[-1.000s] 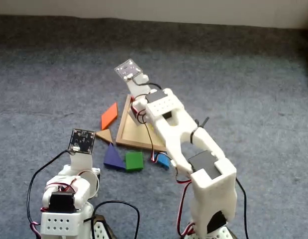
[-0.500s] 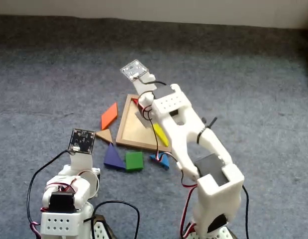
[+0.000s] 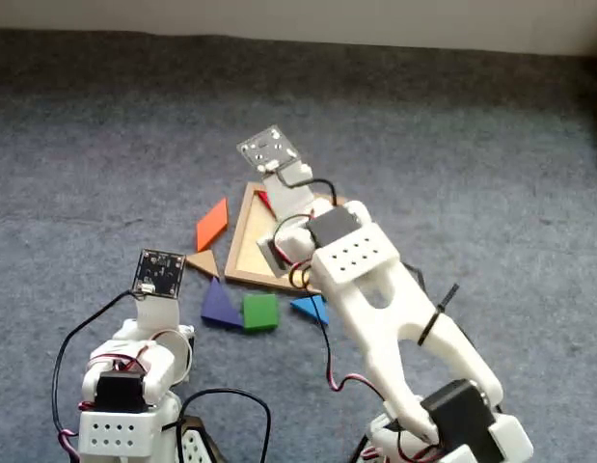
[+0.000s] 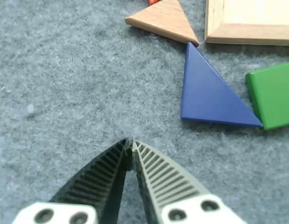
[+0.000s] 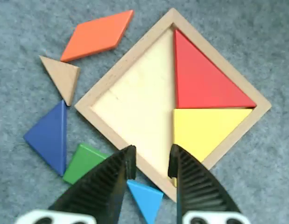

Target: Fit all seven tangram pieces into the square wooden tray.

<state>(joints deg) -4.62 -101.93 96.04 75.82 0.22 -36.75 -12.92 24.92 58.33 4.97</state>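
Tray [image 5: 128,60] lies on grey surface. Red triangle [image 5: 200,79] and yellow triangle [image 5: 202,128] packed into one half, leaving other half free. Your right tool [image 5: 151,156] hangs spread, empty, over tray rim. Left tool [image 4: 131,144] pressed together near dark blue triangle [image 4: 205,93].

The tray [image 5: 128,60] is made of pale matt wood. The triangle [image 3: 203,261] at its 9 o'clock is left unpainted; the red piece [image 5: 200,79] is coated smooth. The carpet [image 5: 32,28] is seen to be felted and rough.
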